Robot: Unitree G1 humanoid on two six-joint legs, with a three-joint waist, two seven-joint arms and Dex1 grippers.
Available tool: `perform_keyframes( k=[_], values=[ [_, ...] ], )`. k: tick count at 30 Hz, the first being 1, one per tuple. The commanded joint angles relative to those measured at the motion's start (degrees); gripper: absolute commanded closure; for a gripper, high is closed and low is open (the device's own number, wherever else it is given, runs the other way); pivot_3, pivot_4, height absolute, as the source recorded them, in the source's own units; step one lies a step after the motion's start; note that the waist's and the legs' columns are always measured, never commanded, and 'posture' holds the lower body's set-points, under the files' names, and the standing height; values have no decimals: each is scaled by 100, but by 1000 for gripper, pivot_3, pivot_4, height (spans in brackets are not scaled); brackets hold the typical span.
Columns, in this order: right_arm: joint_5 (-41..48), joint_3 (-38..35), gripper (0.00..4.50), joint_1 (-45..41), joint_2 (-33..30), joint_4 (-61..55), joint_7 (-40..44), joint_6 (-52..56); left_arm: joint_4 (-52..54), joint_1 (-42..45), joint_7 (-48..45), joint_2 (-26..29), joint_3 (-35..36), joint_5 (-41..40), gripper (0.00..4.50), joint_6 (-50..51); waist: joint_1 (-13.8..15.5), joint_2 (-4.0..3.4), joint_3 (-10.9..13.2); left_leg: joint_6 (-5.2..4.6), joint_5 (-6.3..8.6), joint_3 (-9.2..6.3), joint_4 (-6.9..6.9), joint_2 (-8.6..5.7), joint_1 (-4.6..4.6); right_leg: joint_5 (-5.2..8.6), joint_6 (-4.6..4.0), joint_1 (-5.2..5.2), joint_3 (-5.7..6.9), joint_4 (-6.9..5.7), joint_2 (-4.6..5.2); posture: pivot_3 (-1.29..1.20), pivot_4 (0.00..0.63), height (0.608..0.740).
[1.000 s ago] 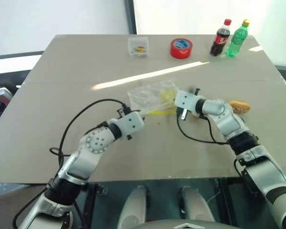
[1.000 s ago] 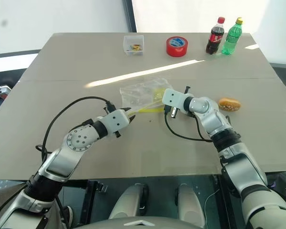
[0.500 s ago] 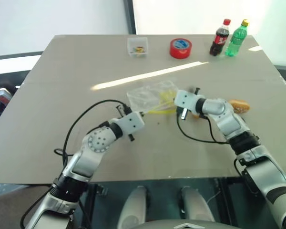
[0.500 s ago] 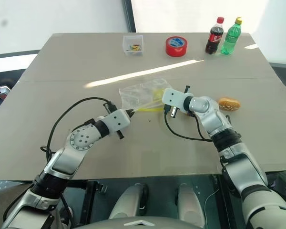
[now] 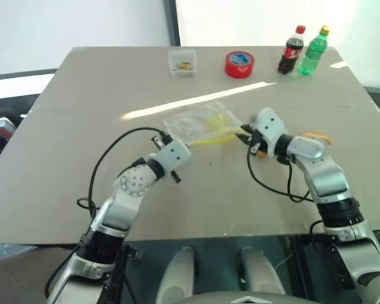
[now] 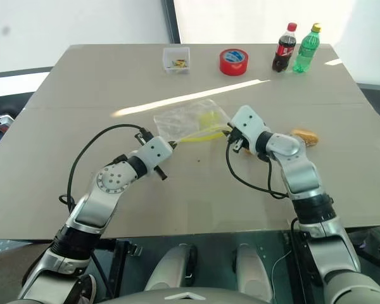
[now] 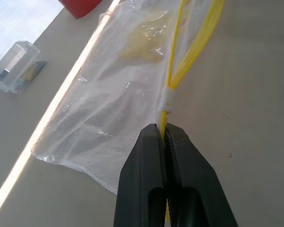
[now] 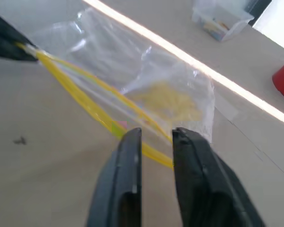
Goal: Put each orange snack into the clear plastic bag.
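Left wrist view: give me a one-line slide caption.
Left gripper shut on the clear plastic bag's yellow strip, on the table.

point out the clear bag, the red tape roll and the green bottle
clear plastic bag (image 6: 189, 121), right eye view, crinkly middle
red tape roll (image 6: 232, 62), right eye view, top face
green bottle (image 6: 305, 50), right eye view, body

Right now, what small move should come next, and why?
Probably the right end effector should ease its end of the bag up and away to widen the mouth. The left end effector pinches the yellow strip's other end, the mouth gapes only slightly, and a snack lies outside on the table.
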State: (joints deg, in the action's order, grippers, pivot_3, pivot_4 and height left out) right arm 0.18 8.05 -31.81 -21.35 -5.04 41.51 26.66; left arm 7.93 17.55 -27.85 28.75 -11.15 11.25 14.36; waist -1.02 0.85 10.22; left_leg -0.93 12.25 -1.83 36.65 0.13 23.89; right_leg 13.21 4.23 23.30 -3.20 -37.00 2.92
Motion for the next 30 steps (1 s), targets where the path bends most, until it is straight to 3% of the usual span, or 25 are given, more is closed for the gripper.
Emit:
perform_keyframes(
  k=[1, 15, 19, 23, 26, 30],
  values=[
    [-14, 127, 4464, 32, 101, -113, -206, 76, 186, 93, 33, -81, 179, -93, 4500, 59, 0, 0, 0, 0, 0, 3, 4, 0, 0, 0, 0, -1, 1, -2, 0, 0, 150, 740],
    [-232, 458, 4464, -1039, 640, 2113, -499, -899, 471, 177, -105, -209, 76, -62, 4500, 286, -6, 0, 0, 0, 0, 19, 21, 0, 1, 0, 0, -1, 0, -15, -3, 0, 150, 740],
    [-764, 808, 4464, -1654, 808, 3538, -737, -1964, 489, 259, -160, -254, 19, -61, 4500, 329, -27, 0, 0, 1, 0, 21, 21, 0, 1, 0, 0, 0, -1, -15, -3, 0, 150, 740],
    [-1459, 1169, 4464, -2552, 1016, 5263, -1485, -3201, 469, 377, -183, -309, -10, -57, 4500, 366, -112, -1, 1, 2, -1, 21, 20, 0, 1, 0, -1, 2, -2, -19, -3, 0, 150, 740],
    [-2353, 1823, 3666, -2919, 900, 6015, -2065, -4129, 481, 412, -157, -344, 8, -29, 4500, 413, -132, -1, 1, 2, 0, 11, 15, 0, 2, 0, -1, 7, -5, -17, -3, 0, 150, 740],
    [-2986, 2233, 1922, -3056, 804, 6461, -2579, -4830, 500, 424, -110, -369, 46, -17, 4500, 474, -134, -1, 1, 3, -1, 9, 2, -1, 3, 0, -1, 20, -21, -17, -2, 0, 150, 740]
  ],
)
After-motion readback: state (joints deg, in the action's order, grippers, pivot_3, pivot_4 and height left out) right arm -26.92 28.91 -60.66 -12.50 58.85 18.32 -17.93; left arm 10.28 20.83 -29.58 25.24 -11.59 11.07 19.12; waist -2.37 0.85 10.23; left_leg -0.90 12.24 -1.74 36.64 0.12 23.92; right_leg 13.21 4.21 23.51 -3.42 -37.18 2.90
